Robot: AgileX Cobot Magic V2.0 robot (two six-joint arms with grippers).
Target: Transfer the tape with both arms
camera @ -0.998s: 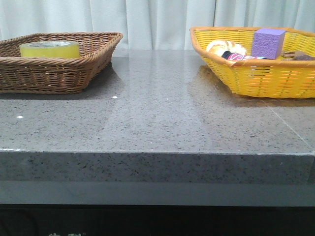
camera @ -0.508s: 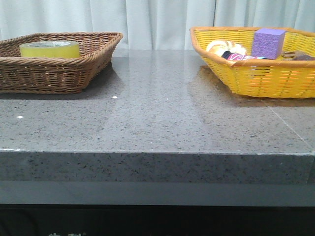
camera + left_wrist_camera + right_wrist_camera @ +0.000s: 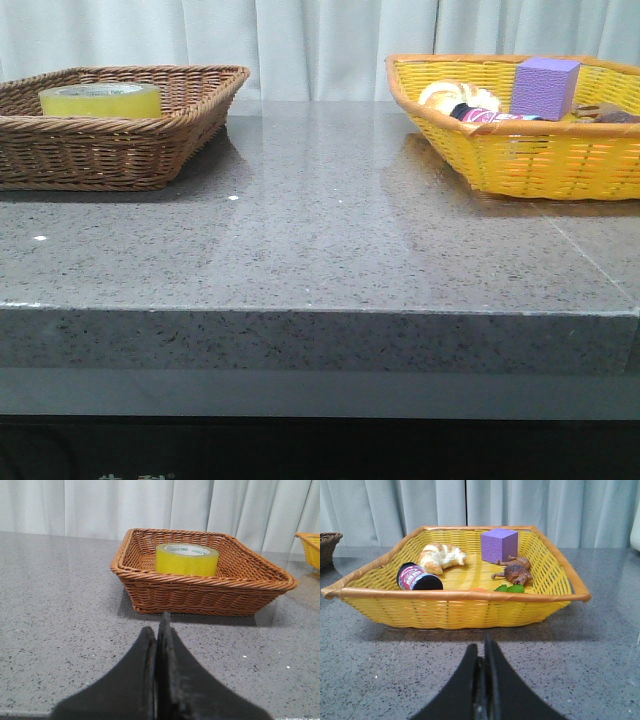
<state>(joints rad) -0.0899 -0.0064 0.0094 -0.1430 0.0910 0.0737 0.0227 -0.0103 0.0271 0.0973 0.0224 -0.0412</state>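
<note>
- Worktop (image 3: 320, 250): grey speckled stone; you have one basket at each far side, well apart.
- Brown basket (image 3: 120, 140): wicker, on your left.
- Tape (image 3: 100, 100): yellow roll, lying flat inside the brown basket, white green-printed core facing up; nothing touches it.
- Yellow basket (image 3: 530, 150): on your right. It holds a purple cube (image 3: 545, 88), a croissant (image 3: 441, 557), a can (image 3: 417, 577) on its side, a brown figure (image 3: 516, 571) and a green leaf (image 3: 510, 588).
- Left gripper (image 3: 159, 630): your jaws pressed together, holding nothing, above the worktop and pointing at the brown basket.
- Right gripper (image 3: 482, 652): jaws likewise closed and empty, pointing at the yellow basket.
</note>
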